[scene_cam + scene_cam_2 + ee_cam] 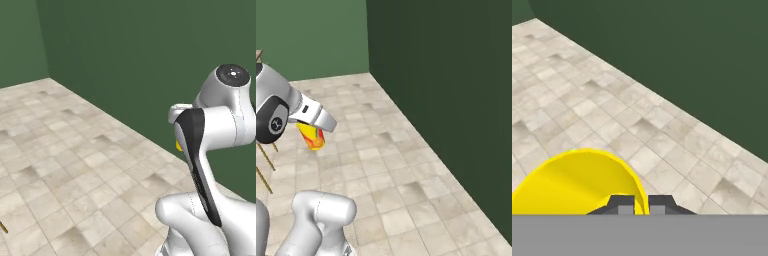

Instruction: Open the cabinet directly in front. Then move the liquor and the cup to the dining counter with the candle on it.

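The cup (313, 136), a yellow tumbler with a red-orange mark, hangs in the air under my hand above the tiled floor. My gripper (642, 204) is shut on the cup, whose rim wall passes between the two dark fingertips (626, 203), with the yellow mouth of the cup (577, 182) opening to the left in the hand view. A sliver of the cup (178, 145) peeks out beside my forearm in the left base view. The cabinet, the liquor, the dining counter and the candle are out of view.
Dark green walls (140, 55) meet at a corner ahead, and a nearer green wall (456, 100) runs along my right. Beige floor tiles (75, 165) spread out in front. Thin orange legs (266, 160) stand at the left edge.
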### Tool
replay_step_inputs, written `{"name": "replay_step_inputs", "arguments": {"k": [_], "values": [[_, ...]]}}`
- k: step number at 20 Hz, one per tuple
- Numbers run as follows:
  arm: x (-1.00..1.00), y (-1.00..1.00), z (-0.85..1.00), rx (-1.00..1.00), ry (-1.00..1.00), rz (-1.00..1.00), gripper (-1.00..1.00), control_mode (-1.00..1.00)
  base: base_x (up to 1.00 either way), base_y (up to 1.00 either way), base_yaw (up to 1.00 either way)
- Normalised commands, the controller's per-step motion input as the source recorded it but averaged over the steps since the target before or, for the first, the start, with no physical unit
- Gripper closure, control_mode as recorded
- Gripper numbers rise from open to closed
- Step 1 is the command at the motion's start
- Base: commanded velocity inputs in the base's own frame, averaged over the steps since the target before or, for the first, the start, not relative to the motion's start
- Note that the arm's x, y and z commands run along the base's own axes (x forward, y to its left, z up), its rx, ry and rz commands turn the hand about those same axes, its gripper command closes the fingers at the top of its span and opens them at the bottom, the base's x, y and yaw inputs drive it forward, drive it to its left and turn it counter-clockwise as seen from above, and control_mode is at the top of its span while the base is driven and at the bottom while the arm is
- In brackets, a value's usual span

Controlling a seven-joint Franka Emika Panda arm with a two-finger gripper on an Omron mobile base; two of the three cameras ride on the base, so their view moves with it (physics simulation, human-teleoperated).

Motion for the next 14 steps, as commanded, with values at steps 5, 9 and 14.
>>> {"name": "replay_step_inputs", "arguments": {"k": [5, 9, 14], "values": [[0.00, 0.00, 0.00, 0.00, 0.00, 0.00, 1.00, 1.00, 1.00, 0.33, 0.24], [0.00, 0.00, 0.00, 0.00, 0.00, 0.00, 1.00, 1.00, 1.00, 0.04, 0.28], [0.00, 0.00, 0.00, 0.00, 0.00, 0.00, 1.00, 1.00, 1.00, -0.21, 0.22]]}}
